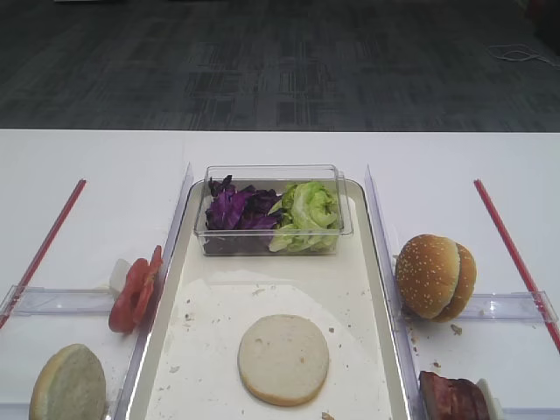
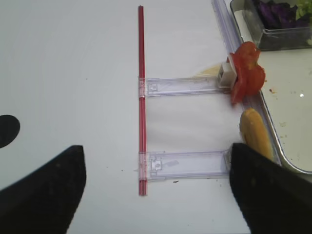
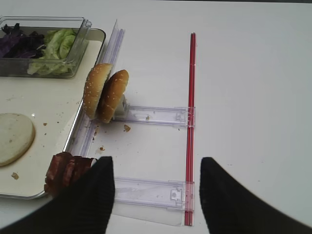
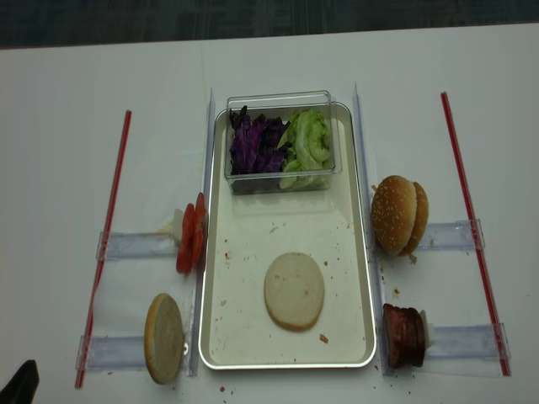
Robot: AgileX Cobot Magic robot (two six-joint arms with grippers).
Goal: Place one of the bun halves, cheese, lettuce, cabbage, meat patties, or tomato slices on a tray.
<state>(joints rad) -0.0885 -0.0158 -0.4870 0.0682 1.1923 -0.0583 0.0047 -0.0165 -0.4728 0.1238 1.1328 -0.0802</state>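
One flat bun half (image 1: 283, 360) lies cut face up on the tray (image 1: 372, 262), near its front end. Another bun half (image 1: 68, 385) stands on edge left of the tray, in front of the tomato slices (image 1: 134, 290). Cabbage (image 1: 234, 210) and lettuce (image 1: 306, 214) fill a clear box at the tray's far end. Meat patties (image 1: 453, 398) stand outside the tray's right rim. I cannot make out the cheese for sure. My left gripper (image 2: 157, 148) hangs open and empty over the table left of the tray. The right gripper (image 3: 156, 163) is open and empty well above the table.
Two sesame-seeded buns (image 1: 435, 276) stand on edge right of the tray. Clear plastic holder strips (image 2: 185, 87) and red rods (image 3: 191, 107) lie on the white table on both sides. Crumbs speckle the tray liner.
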